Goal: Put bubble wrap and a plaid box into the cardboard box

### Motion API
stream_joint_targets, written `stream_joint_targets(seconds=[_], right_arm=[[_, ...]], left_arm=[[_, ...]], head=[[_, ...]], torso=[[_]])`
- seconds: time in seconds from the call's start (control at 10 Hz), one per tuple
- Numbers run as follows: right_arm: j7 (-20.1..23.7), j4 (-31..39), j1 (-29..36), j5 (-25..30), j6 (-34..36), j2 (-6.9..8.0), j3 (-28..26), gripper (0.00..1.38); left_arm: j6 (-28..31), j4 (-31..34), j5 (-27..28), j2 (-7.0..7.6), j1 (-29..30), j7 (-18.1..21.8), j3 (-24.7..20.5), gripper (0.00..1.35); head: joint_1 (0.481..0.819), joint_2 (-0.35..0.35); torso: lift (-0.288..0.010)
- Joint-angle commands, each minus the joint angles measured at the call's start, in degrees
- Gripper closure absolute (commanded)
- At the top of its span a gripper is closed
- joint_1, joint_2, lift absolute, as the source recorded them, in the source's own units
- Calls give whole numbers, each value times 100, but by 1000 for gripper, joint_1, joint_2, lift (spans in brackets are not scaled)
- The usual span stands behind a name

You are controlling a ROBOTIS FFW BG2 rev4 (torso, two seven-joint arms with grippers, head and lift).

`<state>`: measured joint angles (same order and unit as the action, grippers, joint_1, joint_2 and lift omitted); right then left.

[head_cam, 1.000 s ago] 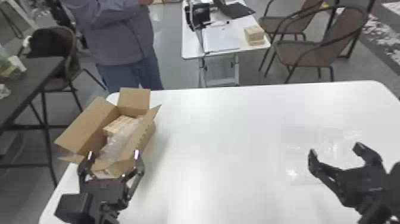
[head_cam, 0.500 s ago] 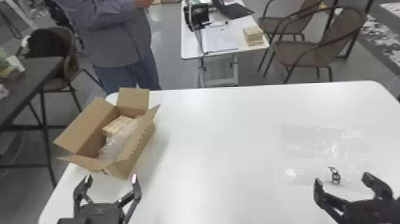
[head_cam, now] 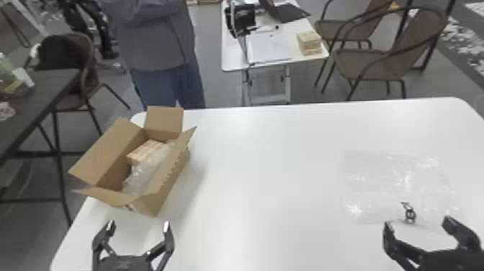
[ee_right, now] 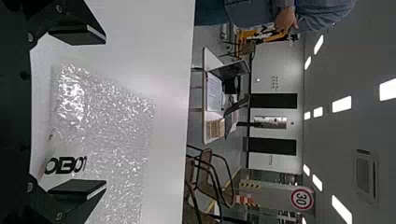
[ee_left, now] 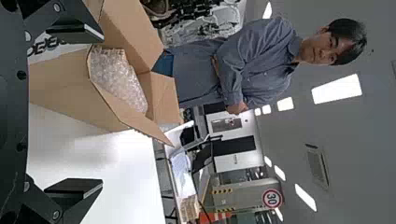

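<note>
Nearest, the left tool (head_cam: 139, 225), black with two flat fingers, is at the near left, its fingers spread apart with nothing between them. At the near right, the right tool (head_cam: 417, 222), of the same black make, is likewise spread and empty. Just beyond it, a clear, crinkled sheet of bubble wrap (head_cam: 407, 180) lies flat on the white, round-cornered bench (head_cam: 273, 173), its broader spread in the head view running left to right. Black print (head_cam: 409, 213) shows at its near side.

Over on the left of the bench, beyond the left tool and apart from it, stands the open brown cardboard box (head_cam: 169, 187), upright. Its long axis runs from near left to far right, and its flaps stand open. Inside, more clear bubble wrap (head_cam: 147, 173) lies along the right side, its length following the box. The pale orange and white plaid box (head_cam: 144, 150) is in there too, towards the far left, partly covered; its visible top slants from near left to far right.

Farther back, a small white table (head_cam: 230, 61) holds papers (head_cam: 268, 47) and a tan block stack (head_cam: 309, 42), with brown chairs (head_cam: 371, 65) to its right.
</note>
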<state>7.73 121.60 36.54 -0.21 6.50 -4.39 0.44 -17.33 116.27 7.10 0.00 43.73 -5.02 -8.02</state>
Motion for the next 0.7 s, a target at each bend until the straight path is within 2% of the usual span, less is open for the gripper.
stream_joint_targets(seconds=[0.0, 0.6], right_arm=[[-8, -5, 2, 4, 0, 8, 0, 199], [-17, -5, -15, 39, -35, 35, 8, 199]], left_arm=[[-34, 1, 11, -15, 4, 1, -16, 203], [-166, -17, 90, -15, -14, -26, -25, 203]], head=[[695, 161], [695, 163]], torso=[[-104], [-104]])
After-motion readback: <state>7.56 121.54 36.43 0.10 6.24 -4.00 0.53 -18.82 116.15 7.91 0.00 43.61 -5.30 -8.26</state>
